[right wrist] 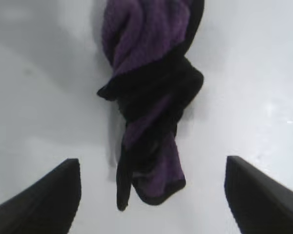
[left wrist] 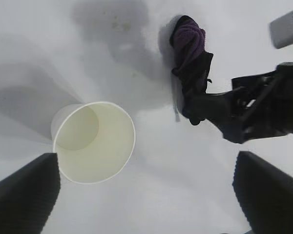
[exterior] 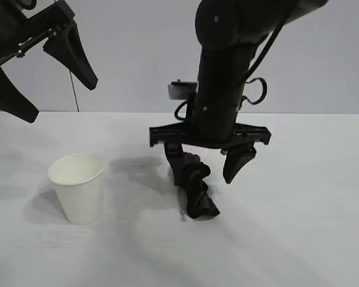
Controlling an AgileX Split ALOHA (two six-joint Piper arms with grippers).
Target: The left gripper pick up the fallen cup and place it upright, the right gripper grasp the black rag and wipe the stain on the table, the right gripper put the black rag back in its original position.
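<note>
The right gripper (exterior: 208, 166) hangs just above the black rag (exterior: 195, 186), fingers pointing down and spread wide, gripping nothing. One finger sits on each side of the bundle. In the right wrist view the black rag (right wrist: 151, 107) lies between the two fingertips (right wrist: 44, 202) with bare table on either side, so neither tip touches the cloth. The rag is a twisted, elongated heap, black with purple patches, lying flat on the white table (exterior: 299, 227).

Over to the side, the left gripper (exterior: 45, 81) is up high, well above the tabletop, fingers splayed wide and empty too. The cup (exterior: 78, 187) stands upright below it and a little ahead, mouth up, on its base. From the left wrist view the cup (left wrist: 95, 141) shows its open mouth between that gripper's fingertips (left wrist: 24, 195), and it looks empty inside. The rag (left wrist: 190, 63) lies beyond the cup from the left hand, with the right gripper's finger (left wrist: 219, 109) reaching in next to it.

Cup and rag sit near each other but apart, with clear tabletop between them.
</note>
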